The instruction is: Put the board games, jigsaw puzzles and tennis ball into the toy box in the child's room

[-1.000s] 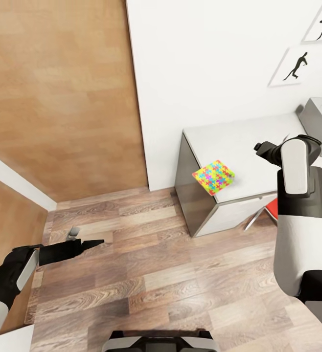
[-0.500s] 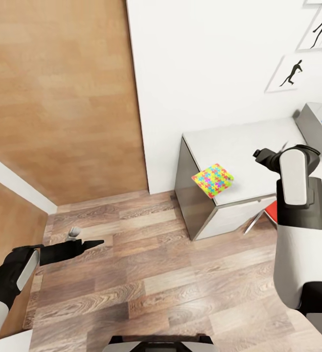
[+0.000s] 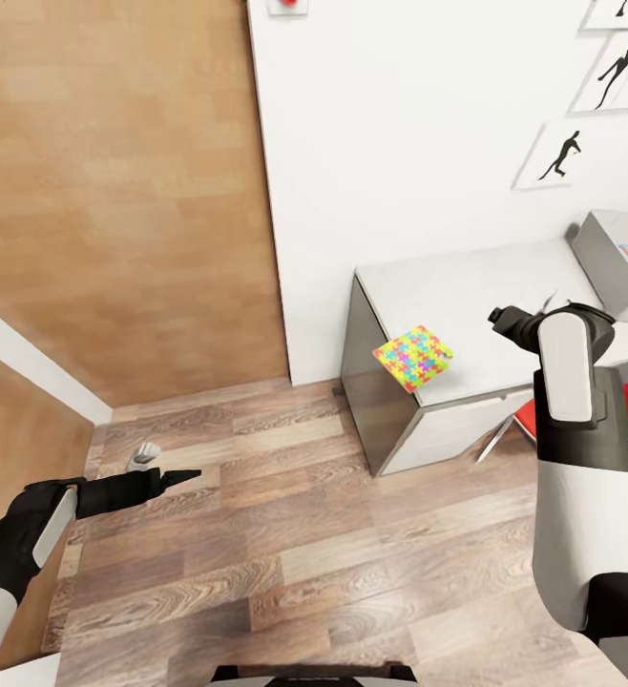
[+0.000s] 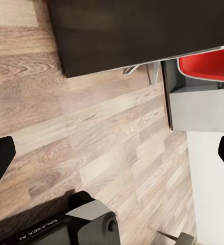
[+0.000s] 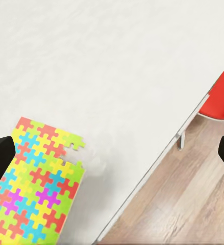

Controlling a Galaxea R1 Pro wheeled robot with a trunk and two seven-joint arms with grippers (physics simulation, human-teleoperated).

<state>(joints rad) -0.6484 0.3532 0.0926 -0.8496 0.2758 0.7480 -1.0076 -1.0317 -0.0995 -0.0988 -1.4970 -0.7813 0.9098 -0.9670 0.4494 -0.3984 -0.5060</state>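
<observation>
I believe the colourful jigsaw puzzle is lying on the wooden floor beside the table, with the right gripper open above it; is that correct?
Not quite. The jigsaw puzzle lies on the white top of the table, near its front corner, not on the floor. The head view shows this, and the right wrist view confirms it. The rest stands: the right gripper is above it with jaws open.

Surface [image 3: 467, 277] bare between jigsaw puzzle [image 3: 413, 357] at its near corner and toy box [image 3: 612, 256]; red chair [image 3: 529, 416] obstructs beneath.
</observation>
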